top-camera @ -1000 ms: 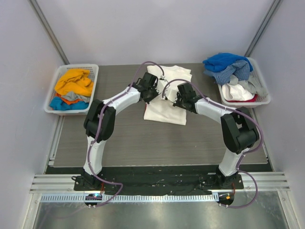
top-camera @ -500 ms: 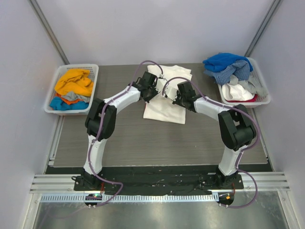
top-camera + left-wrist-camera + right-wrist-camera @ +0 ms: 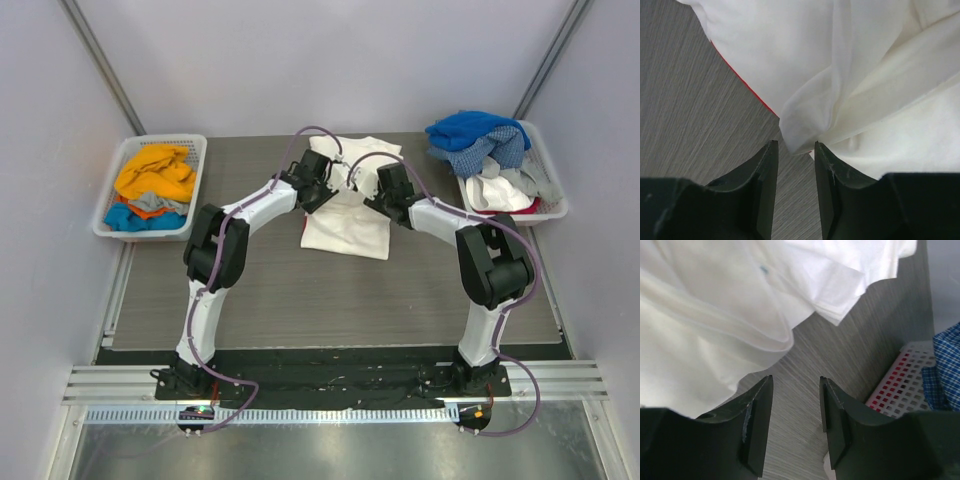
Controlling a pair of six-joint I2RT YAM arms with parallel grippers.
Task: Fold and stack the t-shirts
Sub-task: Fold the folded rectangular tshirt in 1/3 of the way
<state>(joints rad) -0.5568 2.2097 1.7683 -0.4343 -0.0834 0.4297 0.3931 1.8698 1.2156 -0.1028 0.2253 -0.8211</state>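
Table (image 3: 260,290) is occupied at its far middle by the rumpled white t-shirt (image 3: 345,232). Left gripper (image 3: 792,150) is held partly open, a loose cloth fold seen at its tips. Right gripper (image 3: 796,382) is held partly open over bare wood beside the cloth, nothing clamped.

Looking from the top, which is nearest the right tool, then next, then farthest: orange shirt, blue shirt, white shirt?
1. white shirt, at the right tool, mid-table.
2. blue shirt, in the right basket.
3. orange shirt, in the left basket.
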